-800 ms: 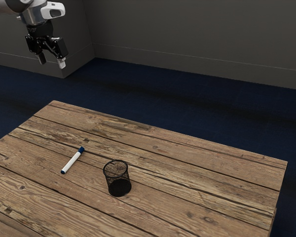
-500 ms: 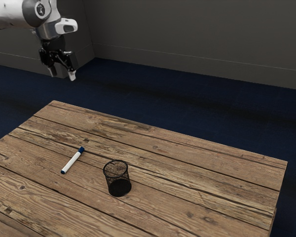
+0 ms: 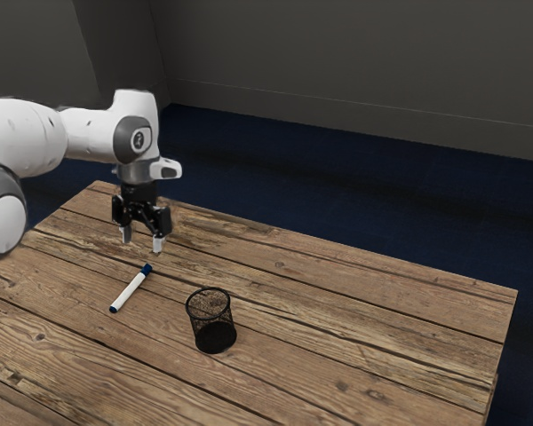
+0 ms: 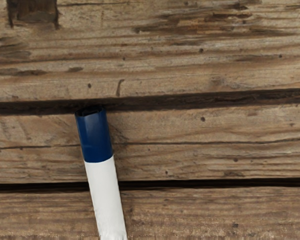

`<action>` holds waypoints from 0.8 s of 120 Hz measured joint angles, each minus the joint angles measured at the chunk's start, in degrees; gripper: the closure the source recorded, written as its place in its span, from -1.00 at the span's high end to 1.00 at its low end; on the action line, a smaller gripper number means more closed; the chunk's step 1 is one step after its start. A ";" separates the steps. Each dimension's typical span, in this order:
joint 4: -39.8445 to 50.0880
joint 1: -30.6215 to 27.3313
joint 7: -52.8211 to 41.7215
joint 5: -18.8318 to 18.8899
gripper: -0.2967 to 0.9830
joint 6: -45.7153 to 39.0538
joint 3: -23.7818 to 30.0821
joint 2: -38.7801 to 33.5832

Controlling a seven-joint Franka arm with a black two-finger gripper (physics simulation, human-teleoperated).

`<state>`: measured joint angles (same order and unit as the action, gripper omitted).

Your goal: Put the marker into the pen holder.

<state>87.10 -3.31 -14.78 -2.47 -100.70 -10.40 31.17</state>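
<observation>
The exterior view shows one black gripper [image 3: 142, 240] pointing down over the table [image 3: 364, 302], its two fingers standing clearly apart with pale tips, and it has hold of nothing. Above it comes one arm [image 3: 93, 135], white with grey joints, reaching in from the exterior view's left. Nearest the gripper, and lower than its fingertips, lies one marker [image 3: 130, 290], flat on the wood, its blue cap [image 3: 147, 269] at the end closer to the gripper and a small blue tip [image 3: 115, 309] at the other. Farther out, toward the exterior view's right, stands one pen holder [image 3: 211, 321], a black mesh cup, upright; the marker lies outside it, near but apart, with bare planks between. Past the table there is dark blue floor [image 3: 338, 195] and grey wall [image 3: 355, 71]. The exterior view adds the holder, the room and the marker's full length. The wrist view, closer in, adds the dark, hollow-looking end of the cap, the white barrel [image 4: 106, 197] running out of the picture, two dark seams between three planks, the cap's end close by one of the seams, and one squarish dark notch [image 4: 33, 12] in the wood.
</observation>
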 joint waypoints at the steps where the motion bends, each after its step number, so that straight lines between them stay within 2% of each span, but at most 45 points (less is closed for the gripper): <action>1: 0.62 0.12 -0.04 0.03 0.50 -0.21 -0.18 -0.14; 23: 9.50 1.36 -2.09 0.79 0.50 -8.23 -1.33 -0.97; 68: 9.40 0.31 -8.23 0.08 0.49 -20.25 -1.81 2.54; 96: 10.68 0.16 -9.45 -1.88 0.27 -22.19 -2.21 2.51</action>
<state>97.78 -3.15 -24.23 -4.35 -122.89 -12.61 33.68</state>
